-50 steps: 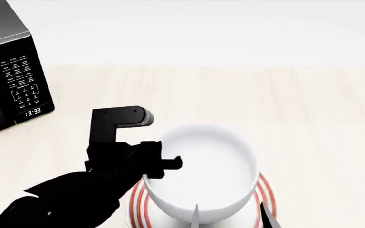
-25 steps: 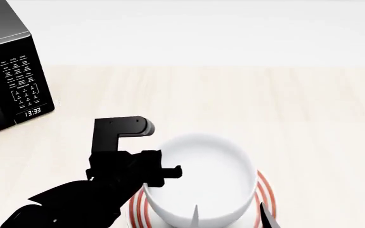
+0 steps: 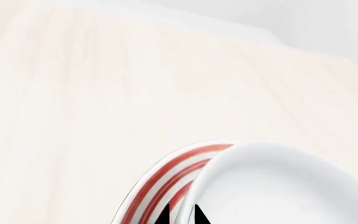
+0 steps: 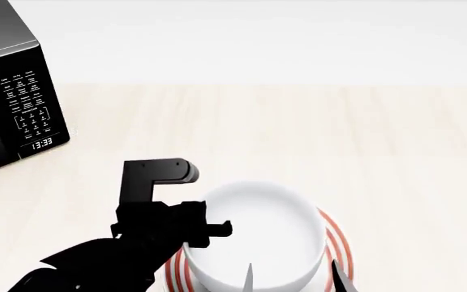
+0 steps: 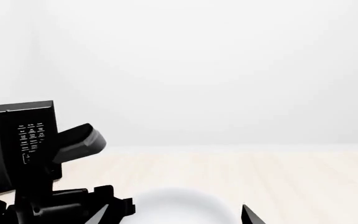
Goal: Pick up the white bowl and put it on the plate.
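Head view shows the white bowl (image 4: 258, 240) over the plate (image 4: 339, 246), the left gripper (image 4: 209, 228) clamped on its near-left rim, fingers straddling the wall. Whether it rests fully on the plate, I cannot tell. Let go while tilted, it could rock, sliding off the rings onto the surface (image 4: 379, 140). The right gripper's (image 4: 292, 274) fingers stand apart nearby and might nudge it.

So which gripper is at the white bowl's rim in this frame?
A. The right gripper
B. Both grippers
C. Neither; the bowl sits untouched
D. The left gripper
D: in the head view the left gripper closes on the near-left rim of the white bowl over the plate, while the right fingertips stay clear.
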Tool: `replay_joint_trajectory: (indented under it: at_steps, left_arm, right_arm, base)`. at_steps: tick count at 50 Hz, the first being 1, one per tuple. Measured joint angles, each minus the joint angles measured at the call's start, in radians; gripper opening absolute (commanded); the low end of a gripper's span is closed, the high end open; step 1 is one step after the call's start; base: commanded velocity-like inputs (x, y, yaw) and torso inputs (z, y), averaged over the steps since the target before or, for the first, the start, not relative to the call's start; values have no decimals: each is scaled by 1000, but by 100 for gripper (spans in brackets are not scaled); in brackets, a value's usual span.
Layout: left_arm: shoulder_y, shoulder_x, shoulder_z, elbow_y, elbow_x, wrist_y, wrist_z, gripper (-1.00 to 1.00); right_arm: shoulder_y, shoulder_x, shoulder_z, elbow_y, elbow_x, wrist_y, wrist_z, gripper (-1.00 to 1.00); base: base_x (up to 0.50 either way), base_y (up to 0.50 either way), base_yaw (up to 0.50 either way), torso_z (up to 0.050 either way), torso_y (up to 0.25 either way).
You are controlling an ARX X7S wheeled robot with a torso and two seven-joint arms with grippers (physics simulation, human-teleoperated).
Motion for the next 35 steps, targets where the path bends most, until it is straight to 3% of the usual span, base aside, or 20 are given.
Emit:
replay_joint_trajectory:
  at_steps: [27, 28, 35]
  left_arm:
    - [-40, 5, 122, -86, -77, 79, 16, -100]
    - [-42, 5, 127, -89, -81, 82, 17, 100]
    - [-44, -5, 157, -78, -127, 97, 11, 100]
  right_arm:
    - [3, 6, -4, -1, 7, -2, 5, 100]
    - [3, 6, -4, -1, 7, -3, 5, 100]
    - [5, 7, -6, 1, 9, -4, 5, 100]
  base:
    - [0, 0, 0, 0, 0]
    - [0, 0, 0, 0, 0]
    - [0, 0, 0, 0, 0]
